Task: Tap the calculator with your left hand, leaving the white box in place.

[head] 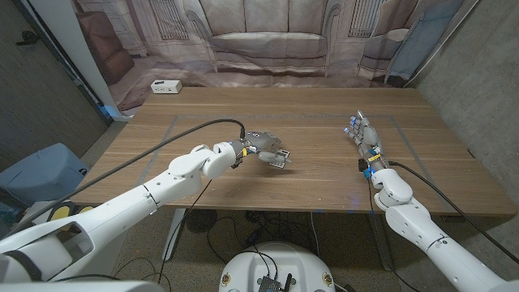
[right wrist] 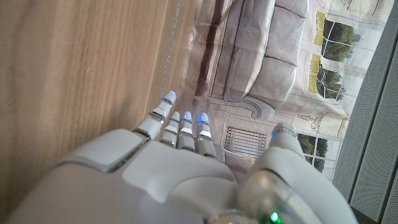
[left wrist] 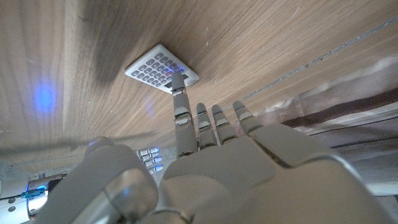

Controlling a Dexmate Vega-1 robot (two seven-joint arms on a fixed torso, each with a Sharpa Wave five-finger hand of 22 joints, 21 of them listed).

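Left wrist view, left hand [left wrist: 205,162] open, one fingertip [left wrist: 178,79] touching calculator [left wrist: 160,68], holding nothing.

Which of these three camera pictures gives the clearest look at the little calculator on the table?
The left wrist view: the calculator lies plain on the wood, its rows of keys visible, with one finger of the left hand reaching its edge. In the head view it is a small grey shape partly covered by that hand. In the right wrist view I cannot find it.

Just a wooden table [head: 324,174] with faint tape lines [head: 165,131] marked on it. Behind it hangs a printed backdrop [head: 268,40] showing a sofa and armchairs, and there's a blue bin [head: 40,172] on the floor off to the left.
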